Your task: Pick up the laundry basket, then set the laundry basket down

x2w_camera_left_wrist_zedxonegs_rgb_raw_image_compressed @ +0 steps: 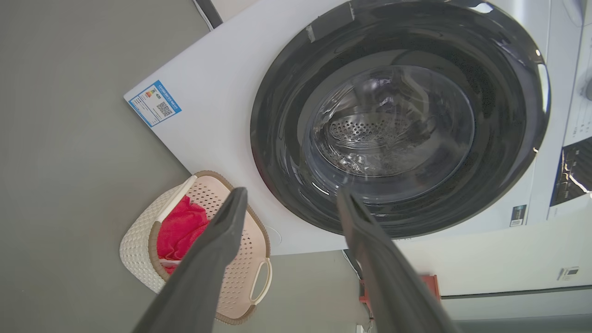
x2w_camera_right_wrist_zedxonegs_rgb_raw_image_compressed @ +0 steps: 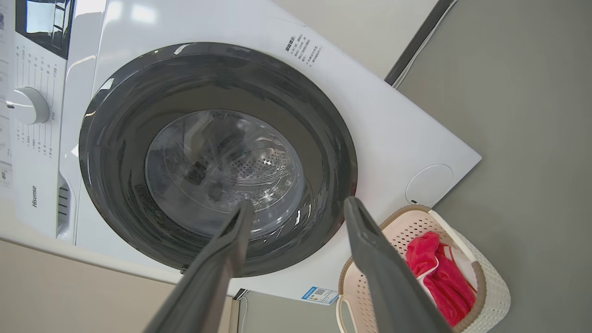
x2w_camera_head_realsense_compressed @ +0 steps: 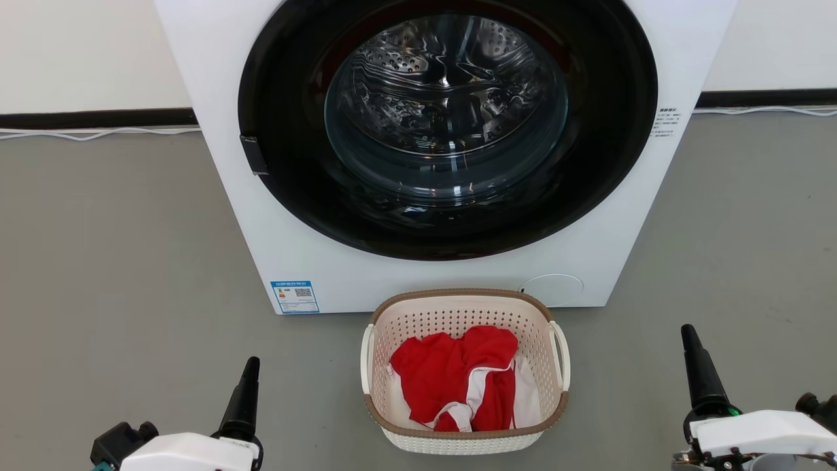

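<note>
The laundry basket (x2w_camera_head_realsense_compressed: pixel 458 446) is cream-white and perforated, with a brown rim and white loop handles. It stands on the grey floor just in front of the washing machine, and a red and white garment (x2w_camera_head_realsense_compressed: pixel 458 376) lies inside it. My left gripper (x2w_camera_left_wrist_zedxonegs_rgb_raw_image_compressed: pixel 291 195) is open and empty; its dark finger (x2w_camera_head_realsense_compressed: pixel 243 399) rises at the lower left, well left of the basket. My right gripper (x2w_camera_right_wrist_zedxonegs_rgb_raw_image_compressed: pixel 298 204) is open and empty too, and its finger (x2w_camera_head_realsense_compressed: pixel 701 373) stands to the basket's right. Both wrist views look past the fingers at the basket (x2w_camera_left_wrist_zedxonegs_rgb_raw_image_compressed: pixel 136 245) (x2w_camera_right_wrist_zedxonegs_rgb_raw_image_compressed: pixel 498 289), apart from it.
A large white washing machine (x2w_camera_head_realsense_compressed: pixel 274 261) with a shut round glass door (x2w_camera_head_realsense_compressed: pixel 448 111) stands directly behind the basket. White cables (x2w_camera_head_realsense_compressed: pixel 98 135) run along the wall's dark baseboard. Bare grey floor (x2w_camera_head_realsense_compressed: pixel 131 275) lies on both sides of the basket.
</note>
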Robot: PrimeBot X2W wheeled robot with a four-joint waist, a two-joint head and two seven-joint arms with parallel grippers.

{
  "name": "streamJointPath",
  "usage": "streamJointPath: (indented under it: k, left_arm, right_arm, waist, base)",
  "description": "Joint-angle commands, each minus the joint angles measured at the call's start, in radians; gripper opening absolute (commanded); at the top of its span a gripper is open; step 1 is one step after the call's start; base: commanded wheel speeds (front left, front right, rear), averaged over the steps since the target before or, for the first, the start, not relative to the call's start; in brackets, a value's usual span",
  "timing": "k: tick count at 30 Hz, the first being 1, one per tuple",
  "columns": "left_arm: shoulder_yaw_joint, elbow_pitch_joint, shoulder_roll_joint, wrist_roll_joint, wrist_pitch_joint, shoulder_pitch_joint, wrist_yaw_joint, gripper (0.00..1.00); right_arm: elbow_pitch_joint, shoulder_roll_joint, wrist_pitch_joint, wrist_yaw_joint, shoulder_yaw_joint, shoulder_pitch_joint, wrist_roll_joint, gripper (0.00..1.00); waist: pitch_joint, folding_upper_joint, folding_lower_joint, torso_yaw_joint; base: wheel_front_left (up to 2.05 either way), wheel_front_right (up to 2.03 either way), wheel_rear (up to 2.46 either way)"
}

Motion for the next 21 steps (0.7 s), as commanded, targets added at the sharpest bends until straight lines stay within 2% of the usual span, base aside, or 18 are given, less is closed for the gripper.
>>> streamJointPath:
  k: [1,21]
  left_arm:
    - [0.006,-0.029,0.008,0.028,-0.01,-0.028,0.006,1.0]
    - [-0.016,-0.047,0.01,0.305,-0.069,-0.021,0.043,1.0]
  right_arm:
    - [-0.035,-0.008,-0.015,0.004,0.006,-0.017,-0.037,1.0]
    - [-0.026,-0.014,-0.074,0.005,0.01,-0.008,-0.35,1.0]
  waist:
    - [0.0,-0.0001,-0.0001,0.0]
    - [0.0,-0.0001,-0.0001,0.006]
  base:
    - [0.0,0.0,0.0]
    - [0.0,0.0,0.0]
